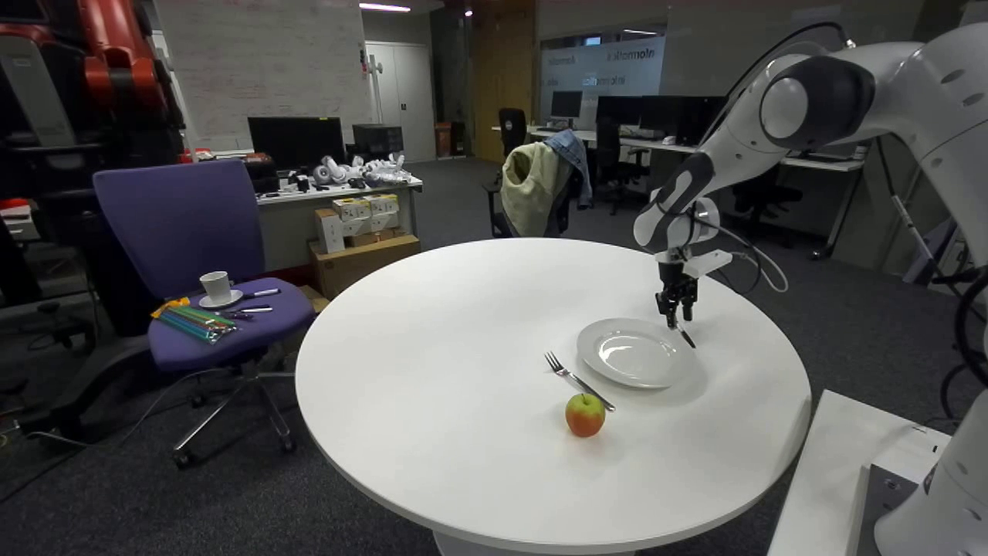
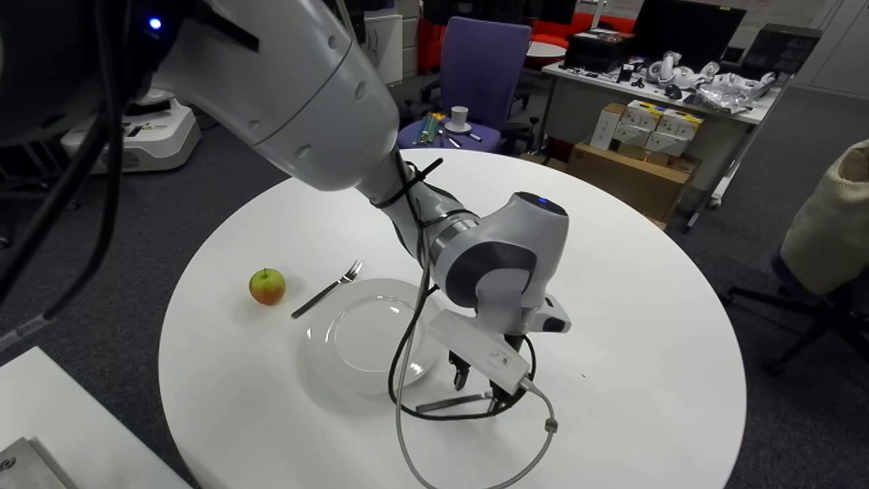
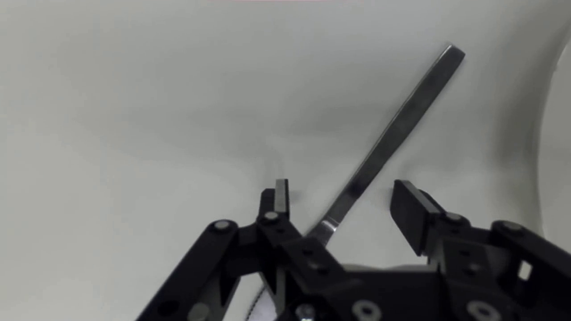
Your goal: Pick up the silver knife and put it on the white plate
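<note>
The fingers (image 3: 407, 215) stood apart, one to each side of the silver knife (image 3: 392, 137), and the wrist view showed a gap between the handle and both of them; nothing was held. The knife appeared to lie on the table (image 1: 432, 363), near the white plate (image 1: 627, 354) but not on it, its handle crossing between the fingers on a slant. That slant was judged the chief hazard: fingers closing there would probably meet the metal off square and swivel it instead of pinching it cleanly. The handle looked thin and flat, so a grip taken too high would likely slide over it; the clearance to the table could not be told. Most of the blade was hidden behind the finger mechanism, and unseen contact there might push the knife askew. The finger nearer the plate stood between handle and rim, where a wide turn could knock the plate. A loop of black cable (image 2: 449, 417) hung beside the fingers and might snag during a lift.
</note>
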